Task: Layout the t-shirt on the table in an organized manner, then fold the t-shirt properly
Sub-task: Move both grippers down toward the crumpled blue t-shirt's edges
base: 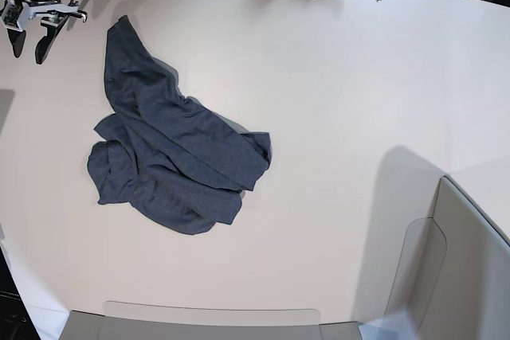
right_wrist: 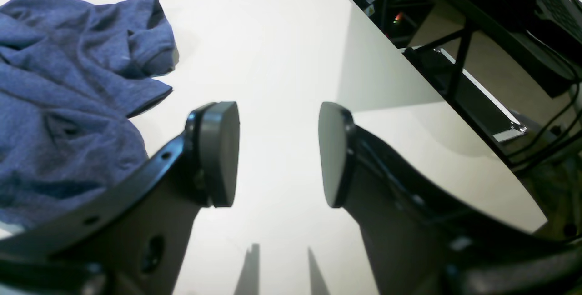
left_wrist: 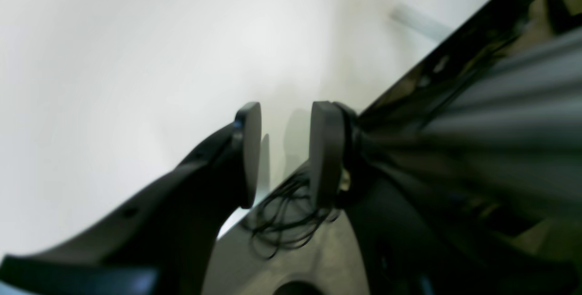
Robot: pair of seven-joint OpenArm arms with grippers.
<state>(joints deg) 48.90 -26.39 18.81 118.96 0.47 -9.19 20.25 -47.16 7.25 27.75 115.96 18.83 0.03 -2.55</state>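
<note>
Crumpled t-shirt (base: 171,157) apart from right pincer (right_wrist: 278,154), parted, empty; left pincer (left_wrist: 285,154) blurry, seemingly parted, empty.

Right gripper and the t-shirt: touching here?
Apart. In the right wrist view the right gripper has open, empty jaws over bare table, and the crumpled t-shirt lies off to the side.

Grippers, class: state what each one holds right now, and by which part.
Nothing is held. The left gripper and the right gripper both stand open and empty; the t-shirt lies crumpled on the table, untouched.
</note>
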